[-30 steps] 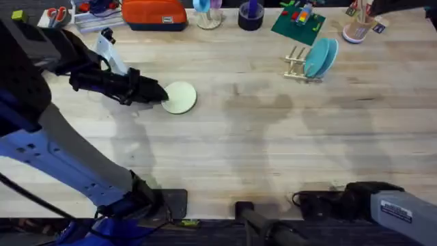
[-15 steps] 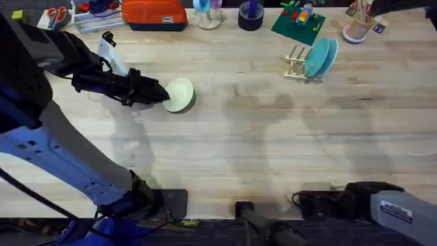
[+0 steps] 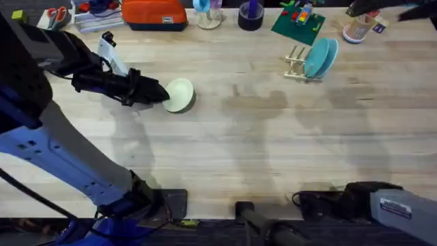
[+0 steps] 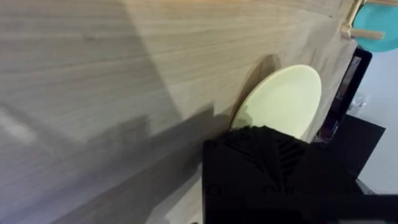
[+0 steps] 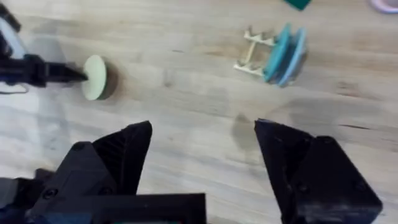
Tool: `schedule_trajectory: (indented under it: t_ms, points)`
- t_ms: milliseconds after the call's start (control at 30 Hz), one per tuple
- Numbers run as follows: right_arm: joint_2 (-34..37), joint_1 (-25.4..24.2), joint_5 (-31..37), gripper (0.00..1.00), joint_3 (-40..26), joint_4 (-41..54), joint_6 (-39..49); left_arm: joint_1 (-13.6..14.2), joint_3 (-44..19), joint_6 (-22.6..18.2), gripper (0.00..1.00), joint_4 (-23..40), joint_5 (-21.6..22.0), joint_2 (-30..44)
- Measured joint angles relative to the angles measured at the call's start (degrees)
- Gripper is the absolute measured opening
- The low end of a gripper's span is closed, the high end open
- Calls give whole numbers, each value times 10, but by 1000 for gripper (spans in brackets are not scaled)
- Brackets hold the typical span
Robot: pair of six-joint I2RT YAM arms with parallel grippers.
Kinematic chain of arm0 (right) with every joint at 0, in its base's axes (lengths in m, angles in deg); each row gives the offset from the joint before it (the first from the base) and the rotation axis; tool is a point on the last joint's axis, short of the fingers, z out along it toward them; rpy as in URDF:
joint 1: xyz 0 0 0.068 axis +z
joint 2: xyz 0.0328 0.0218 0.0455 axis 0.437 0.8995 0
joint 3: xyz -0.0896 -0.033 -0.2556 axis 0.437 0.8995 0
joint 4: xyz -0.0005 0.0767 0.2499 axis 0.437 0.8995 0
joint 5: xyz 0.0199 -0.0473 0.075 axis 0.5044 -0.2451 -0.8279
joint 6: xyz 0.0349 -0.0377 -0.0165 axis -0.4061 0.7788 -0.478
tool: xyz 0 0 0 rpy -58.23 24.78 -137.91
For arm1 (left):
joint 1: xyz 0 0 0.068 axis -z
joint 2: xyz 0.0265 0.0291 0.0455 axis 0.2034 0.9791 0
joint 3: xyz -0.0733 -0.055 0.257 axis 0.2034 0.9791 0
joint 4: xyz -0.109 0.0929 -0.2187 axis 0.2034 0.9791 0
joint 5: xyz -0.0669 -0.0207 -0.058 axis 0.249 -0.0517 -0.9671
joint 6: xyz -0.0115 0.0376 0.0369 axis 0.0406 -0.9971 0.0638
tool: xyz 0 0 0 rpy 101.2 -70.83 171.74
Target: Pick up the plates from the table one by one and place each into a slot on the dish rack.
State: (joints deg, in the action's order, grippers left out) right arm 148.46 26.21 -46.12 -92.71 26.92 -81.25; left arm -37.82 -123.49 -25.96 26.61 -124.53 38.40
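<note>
Overhead view shows the left pincer (image 3: 162,96) closed on the rim of the cream plate (image 3: 180,95), which tilts up off the surface (image 3: 225,150) just ahead of its tips. Good practice now, I think, is to lift steadily with a firm grip, then carry it to a free slot of the dish rack (image 3: 296,63), far across from this pincer. The right pincer (image 5: 202,158) hangs wide open, holding nothing.

Cluttered far table edge (image 3: 225,8)
</note>
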Motion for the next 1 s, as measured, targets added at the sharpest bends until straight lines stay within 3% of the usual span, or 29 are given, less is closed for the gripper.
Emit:
schedule_trajectory:
  t_ms: [300, 1000]
  points:
    - [86, 23, -37, 992, 0, -2, -9, 0, 0, 0, 41, 0, 0, 0]
    - [289, 194, -48, 992, 0, -118, -45, 0, 0, 0, 40, 0, 0, 0]
